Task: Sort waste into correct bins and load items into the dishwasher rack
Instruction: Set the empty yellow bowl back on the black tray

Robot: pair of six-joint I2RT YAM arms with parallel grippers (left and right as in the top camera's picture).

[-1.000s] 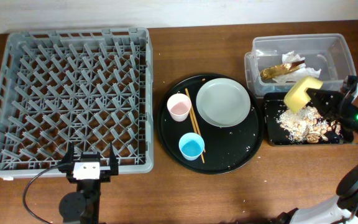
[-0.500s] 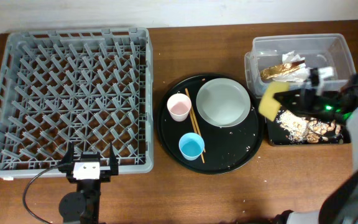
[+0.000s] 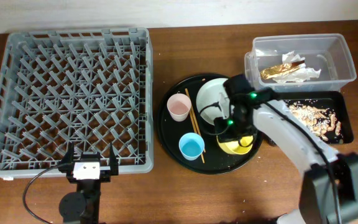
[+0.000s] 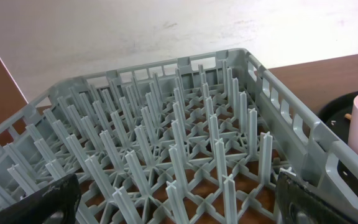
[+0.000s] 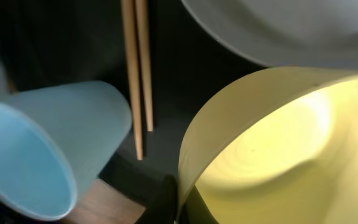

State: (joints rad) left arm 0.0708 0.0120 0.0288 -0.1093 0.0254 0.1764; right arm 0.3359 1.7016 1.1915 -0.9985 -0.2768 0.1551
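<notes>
My right gripper [image 3: 230, 137] is shut on the rim of the yellow bowl [image 3: 237, 146], low over the right side of the round black tray [image 3: 173, 134]. In the right wrist view the bowl [image 5: 278, 137] fills the right side, with its rim pinched between the jaws. The blue cup [image 5: 42, 143], the chopsticks [image 5: 135, 74] and the plate [image 5: 291, 25] lie close by. The pink cup [image 3: 179, 107] stands on the round tray's left. My left gripper [image 3: 92, 168] is open at the front edge of the dishwasher rack [image 3: 73, 32], nothing between its fingers [image 4: 48, 199].
The clear tub [image 3: 347, 59] at the back right holds a gold foil wrapper [image 3: 281, 71] and white paper [image 3: 319, 62]. In front of it the black rectangular tray [image 3: 347, 127] holds food scraps [image 3: 316, 115]. My right arm reaches across the table's right half.
The right arm has swung left with the yellow bowl, from above the black rectangular tray to over the round tray. The left arm has not moved.
</notes>
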